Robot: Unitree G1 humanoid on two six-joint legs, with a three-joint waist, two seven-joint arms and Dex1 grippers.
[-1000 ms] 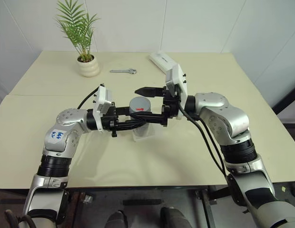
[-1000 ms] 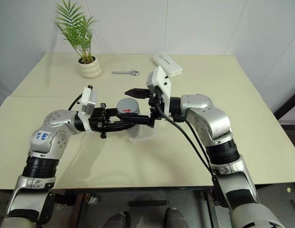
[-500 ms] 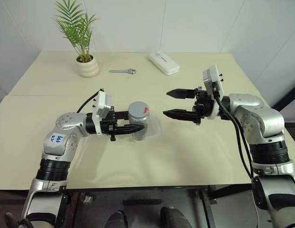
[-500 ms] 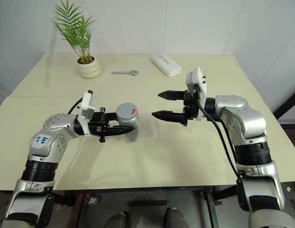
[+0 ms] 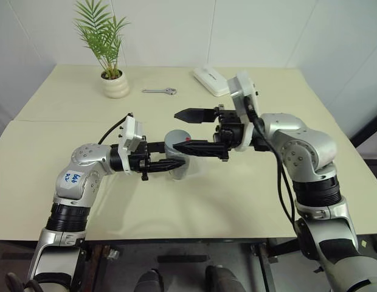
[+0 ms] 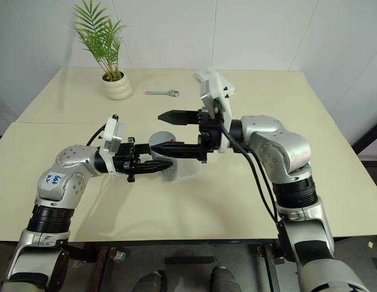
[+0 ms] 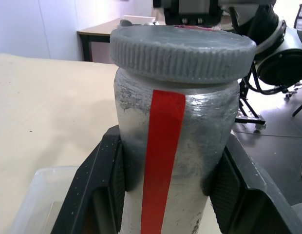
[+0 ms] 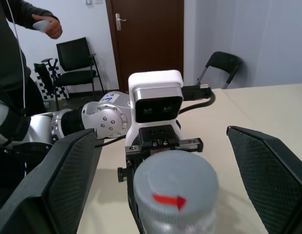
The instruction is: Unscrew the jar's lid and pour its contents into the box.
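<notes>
My left gripper is shut on the body of the grey jar, which stands upright with its red stripe facing the left wrist camera. The ribbed lid sits on the jar, a red mark on its top. My right gripper is open, reaching in from the right, one finger on each side of the lid and apart from it. The clear box lies on the table just under and to the right of the jar. The contents are hidden inside the jar.
At the back of the table stand a cream plant pot, a wrench and a white oblong case. A person and black chairs are beyond the table in the right wrist view.
My open right gripper drew away to the right half a second ago, then swung back to straddle the lid. The left gripper kept still with the jar.
</notes>
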